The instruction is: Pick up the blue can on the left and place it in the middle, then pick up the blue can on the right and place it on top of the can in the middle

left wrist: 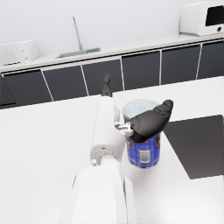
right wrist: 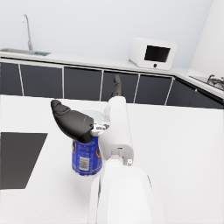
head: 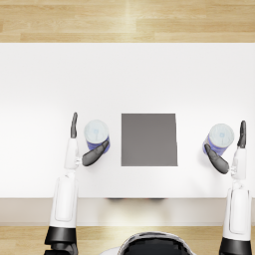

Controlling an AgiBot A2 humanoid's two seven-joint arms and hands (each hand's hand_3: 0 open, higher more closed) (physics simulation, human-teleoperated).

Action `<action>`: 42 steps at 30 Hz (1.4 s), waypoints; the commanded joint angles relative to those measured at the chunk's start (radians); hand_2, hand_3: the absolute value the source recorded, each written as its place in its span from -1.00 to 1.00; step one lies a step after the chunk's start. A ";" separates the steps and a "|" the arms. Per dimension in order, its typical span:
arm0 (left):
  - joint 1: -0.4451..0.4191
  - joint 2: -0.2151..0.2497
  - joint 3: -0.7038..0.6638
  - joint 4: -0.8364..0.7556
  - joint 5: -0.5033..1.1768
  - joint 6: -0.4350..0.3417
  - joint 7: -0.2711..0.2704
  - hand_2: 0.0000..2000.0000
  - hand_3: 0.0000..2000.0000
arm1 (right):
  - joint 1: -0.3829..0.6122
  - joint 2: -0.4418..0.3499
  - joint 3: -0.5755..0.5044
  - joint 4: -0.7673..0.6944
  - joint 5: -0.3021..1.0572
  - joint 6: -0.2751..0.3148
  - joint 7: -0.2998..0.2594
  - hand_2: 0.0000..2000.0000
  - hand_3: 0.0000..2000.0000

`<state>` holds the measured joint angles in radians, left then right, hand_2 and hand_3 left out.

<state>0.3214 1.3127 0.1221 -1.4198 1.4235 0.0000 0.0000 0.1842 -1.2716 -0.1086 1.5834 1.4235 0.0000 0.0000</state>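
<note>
Nearest the robot, both white forearms are reaching up over the front edge of the white table (head: 45,89). The left hand (head: 82,144) is standing beside the left blue can (head: 96,135), its straight fingers (head: 73,125) lying along the can's outer side and the thumb (head: 95,154) angling across its near side. In the left wrist view the left hand (left wrist: 131,116) is showing that thumb (left wrist: 151,120) lying over the front of the left blue can (left wrist: 142,140) near the top, but whether it is pressing on the can cannot be told; the hand is spread wide and is not clasping the can, which is sitting upright on the table.

The right hand (head: 231,149) is mirroring this beside the right blue can (head: 218,138), which is sitting upright near the table's right edge. Seen from the right wrist, the right hand (right wrist: 94,116) is also spread apart, with its thumb (right wrist: 71,120) crossing above the label of the right blue can (right wrist: 86,158); real contact cannot be judged.

Between the two cans, a dark grey square mat (head: 149,139) is lying flat in the middle of the table, apart from both.

Farther back, dark cabinets (right wrist: 83,83) are running along the wall, carrying a sink tap (left wrist: 77,33) and a white microwave (right wrist: 153,53).
</note>
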 commanded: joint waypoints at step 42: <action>0.137 0.145 0.266 0.086 0.001 -0.049 -0.004 1.00 0.52 | 0.125 -0.080 0.086 0.010 0.001 0.094 0.008 1.00 0.52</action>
<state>0.4215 1.4389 0.3345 -1.3180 1.3809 -0.0505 -0.0036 0.2961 -1.3528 -0.0380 1.5230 1.4243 0.0977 0.0078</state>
